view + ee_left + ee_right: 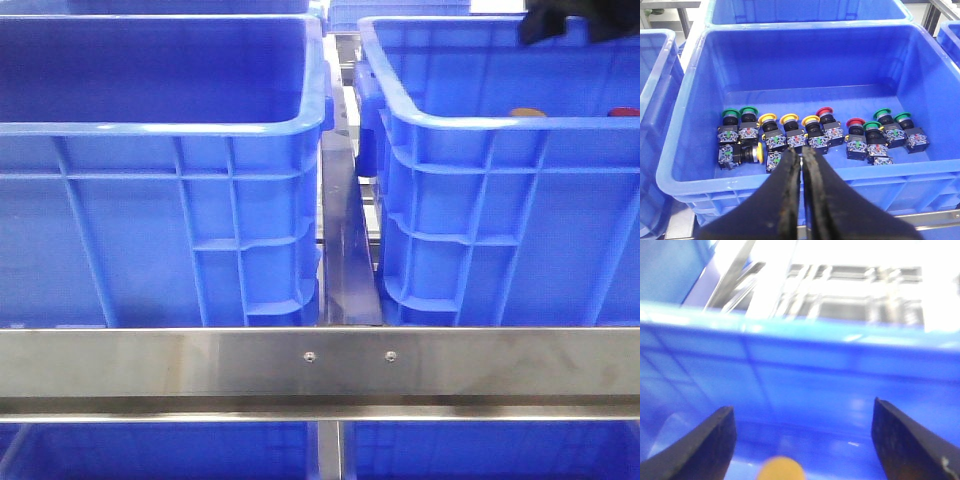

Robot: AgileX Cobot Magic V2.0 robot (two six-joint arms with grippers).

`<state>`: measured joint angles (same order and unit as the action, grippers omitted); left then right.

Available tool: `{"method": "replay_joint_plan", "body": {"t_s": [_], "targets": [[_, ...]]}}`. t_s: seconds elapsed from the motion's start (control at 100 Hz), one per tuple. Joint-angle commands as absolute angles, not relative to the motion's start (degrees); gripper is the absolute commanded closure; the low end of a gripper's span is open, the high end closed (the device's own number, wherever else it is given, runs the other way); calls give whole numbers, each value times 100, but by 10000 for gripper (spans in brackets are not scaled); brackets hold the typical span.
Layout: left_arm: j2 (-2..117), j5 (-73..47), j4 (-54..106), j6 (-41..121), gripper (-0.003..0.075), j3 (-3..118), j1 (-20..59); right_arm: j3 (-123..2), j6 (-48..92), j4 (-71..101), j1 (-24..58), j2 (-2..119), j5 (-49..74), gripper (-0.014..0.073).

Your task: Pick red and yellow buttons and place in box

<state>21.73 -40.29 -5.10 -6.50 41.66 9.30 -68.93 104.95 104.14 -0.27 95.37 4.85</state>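
Front view: two blue crates side by side behind a steel rail point(320, 365); left crate point(160, 180), right crate point(500, 200); dark part of an arm point(575, 20) above the right crate's far side.
Right crate contents, front view: orange-yellow button top point(528, 113) and red button top point(625, 112) just showing over the near rim.
Left gripper point(801, 165): fingers pressed almost together, only a thin slit between them, nothing held; poised over the near rim of a crate point(690, 125), tips pointing into it.
Crate under left wrist: push-button switches lying in a loose row on the floor.
Count, green caps: five.
Count, yellow caps: four, one point(758, 153) lying on its side in front of the row.
Count, red caps: two, one point(825, 112) near the middle, one point(855, 123) beside it.
Right gripper point(802, 437): fingers spread wide apart, nothing between them; inside a blue crate, facing its wall point(805, 365); picture blurred.
Right wrist view, button: one orange-yellow dome point(782, 469) between and below the fingers, not touching either.
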Motion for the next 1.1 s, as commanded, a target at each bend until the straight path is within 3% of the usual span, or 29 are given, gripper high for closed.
{"method": "replay_joint_plan", "body": {"t_s": [0.0, 0.62, 0.95, 1.09], "targets": [[2225, -3608, -500, -706, 739, 4304, 914, -6757, 10558, 10886, -47, 8757, 294, 11], [2225, -3608, -500, -706, 739, 4304, 914, -3923, 10558, 10881, -47, 4825, -129, 11], [2225, -3608, -500, -706, 739, 4304, 914, -3186, 10558, 10961, -47, 3319, 0, 14], [2225, -3608, -500, -706, 739, 4304, 914, -3054, 10558, 10961, -47, 3079, 187, 95]]}}
